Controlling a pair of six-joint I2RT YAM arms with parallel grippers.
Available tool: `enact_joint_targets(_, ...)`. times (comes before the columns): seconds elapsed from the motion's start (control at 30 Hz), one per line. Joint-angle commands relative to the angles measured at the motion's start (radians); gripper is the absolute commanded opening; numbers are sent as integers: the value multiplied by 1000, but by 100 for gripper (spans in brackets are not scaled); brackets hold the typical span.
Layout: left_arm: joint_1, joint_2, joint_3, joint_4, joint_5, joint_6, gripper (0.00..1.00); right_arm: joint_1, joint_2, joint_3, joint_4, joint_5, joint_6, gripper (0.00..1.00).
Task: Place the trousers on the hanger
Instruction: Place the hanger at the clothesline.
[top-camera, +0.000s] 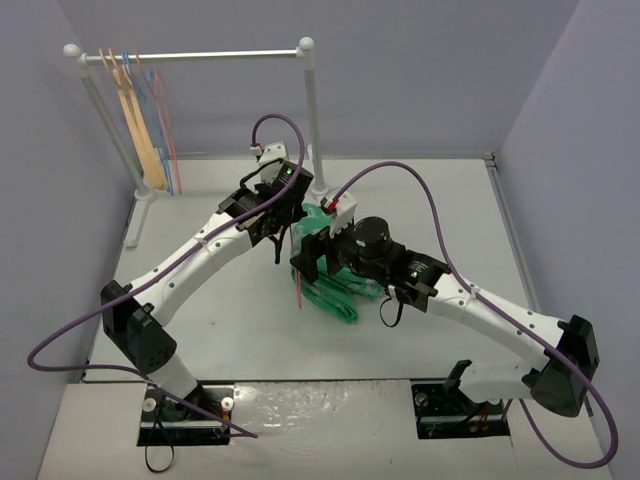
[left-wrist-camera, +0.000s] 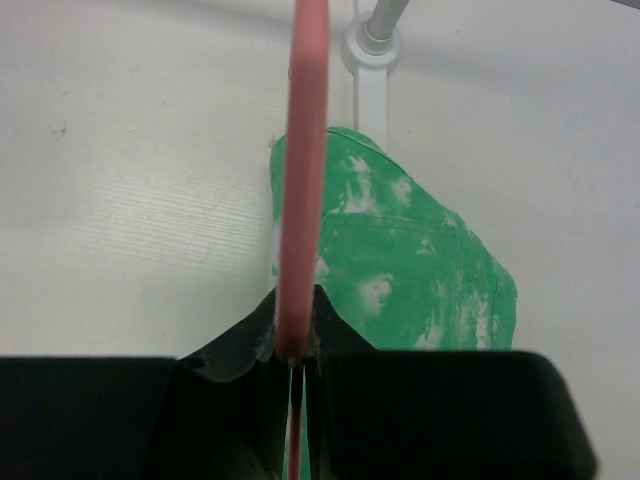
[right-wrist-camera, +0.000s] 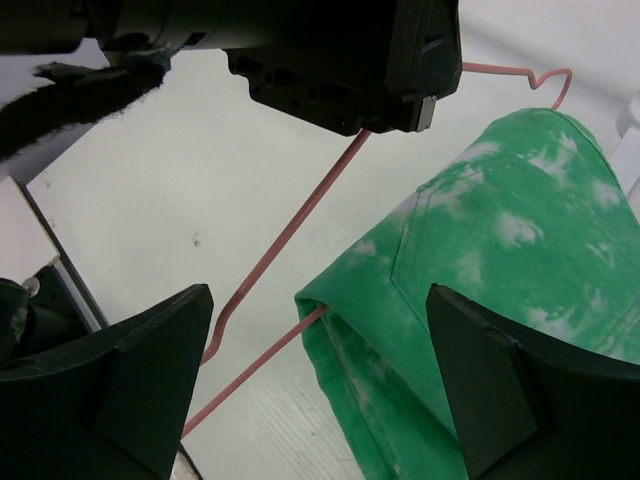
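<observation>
The pink wire hanger (right-wrist-camera: 290, 225) is held up over the table's middle. My left gripper (left-wrist-camera: 298, 352) is shut on its top, where the sloping sides meet; it shows in the top view (top-camera: 275, 218) and at the top of the right wrist view (right-wrist-camera: 330, 60). The green tie-dye trousers (right-wrist-camera: 500, 250) hang folded over the hanger's lower bar, which enters the fold at its left edge. They also show in the left wrist view (left-wrist-camera: 420, 270) and top view (top-camera: 338, 292). My right gripper (right-wrist-camera: 320, 385) is open, its fingers (right-wrist-camera: 140, 385) either side of the fold's edge, touching nothing. The hook points away.
A white clothes rack (top-camera: 190, 55) stands at the back left with a tan wooden hanger (top-camera: 142, 135) and blue wire hangers (top-camera: 162, 110). Its right post (top-camera: 312, 110) and foot (left-wrist-camera: 370, 60) stand just behind the trousers. Grey walls close in the table.
</observation>
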Motion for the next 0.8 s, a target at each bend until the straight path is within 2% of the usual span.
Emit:
enact_joint_targets(0.0, 17, -86, 15, 68, -53, 60, 0, 2, -60, 50, 25, -32, 33, 93)
enact_joint_targets(0.17, 18, -134, 4, 80, -67, 135, 0, 0, -126, 55, -44, 16, 21, 94)
enact_joint_targets(0.43, 31, -363, -116, 254, -41, 355, 0, -25, -279, 21, -130, 214, -33, 99)
enact_joint_targets(0.6, 47, -450, -91, 294, 27, 432, 0, -63, -328, 13, -167, 298, -69, 100)
enact_joint_targets(0.77, 62, -476, -26, 305, 76, 553, 0, -116, -326, 21, -180, 273, -72, 100)
